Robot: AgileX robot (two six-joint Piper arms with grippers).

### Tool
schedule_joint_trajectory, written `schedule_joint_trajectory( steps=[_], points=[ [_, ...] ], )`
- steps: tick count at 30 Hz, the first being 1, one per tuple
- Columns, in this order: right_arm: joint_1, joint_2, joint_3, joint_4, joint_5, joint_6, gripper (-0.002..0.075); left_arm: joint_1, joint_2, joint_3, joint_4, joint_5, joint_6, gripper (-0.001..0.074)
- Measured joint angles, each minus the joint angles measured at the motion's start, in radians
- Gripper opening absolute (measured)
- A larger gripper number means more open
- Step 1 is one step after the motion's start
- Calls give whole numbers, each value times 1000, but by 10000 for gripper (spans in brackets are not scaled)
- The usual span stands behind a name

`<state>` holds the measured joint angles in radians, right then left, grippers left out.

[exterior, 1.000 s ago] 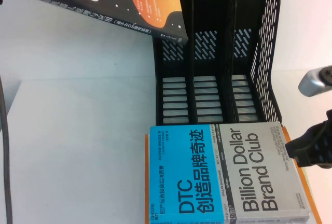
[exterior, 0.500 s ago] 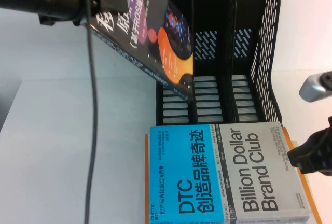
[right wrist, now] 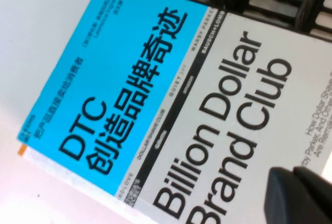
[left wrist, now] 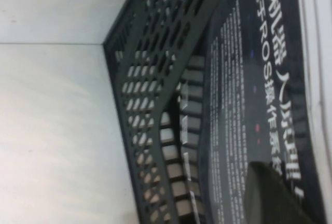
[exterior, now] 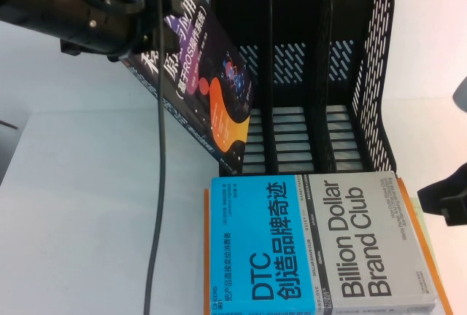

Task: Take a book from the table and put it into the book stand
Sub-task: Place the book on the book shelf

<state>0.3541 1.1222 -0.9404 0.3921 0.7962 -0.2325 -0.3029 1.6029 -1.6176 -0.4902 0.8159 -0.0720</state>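
High view: left claw (exterior: 149, 27) grips the book (exterior: 208, 96) — tilted, at the book stand (exterior: 365, 60) — right claw (exterior: 446, 205) aside.

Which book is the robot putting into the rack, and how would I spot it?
Find the black three-slot rack at the back of the table. At its left front corner, the left hand holds the book tilted in the air. It is dark navy with white Chinese title and orange blobs, unlike the blue-and-grey book lying flat.

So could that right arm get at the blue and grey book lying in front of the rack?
Probably yes. The right gripper hangs at the table's right edge, just beside the blue and grey book, whose cover lies bare. The left gripper, shut on the navy book, is over by the book stand, out of the way.
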Motion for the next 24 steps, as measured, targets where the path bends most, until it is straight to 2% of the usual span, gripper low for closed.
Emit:
schedule_joint_trajectory(
  steps=[10,16,24],
  points=[
    [0,-8,-12,-5,46,19,-2,-88,53,-6,156,-124,-93,110],
    [0,-8,-12,-5,63,22,-2,-94,84,-8,223,-177,-147,109],
    [0,-8,-12,-5,63,22,-2,-95,151,-8,226,-200,-196,109]
  ],
)
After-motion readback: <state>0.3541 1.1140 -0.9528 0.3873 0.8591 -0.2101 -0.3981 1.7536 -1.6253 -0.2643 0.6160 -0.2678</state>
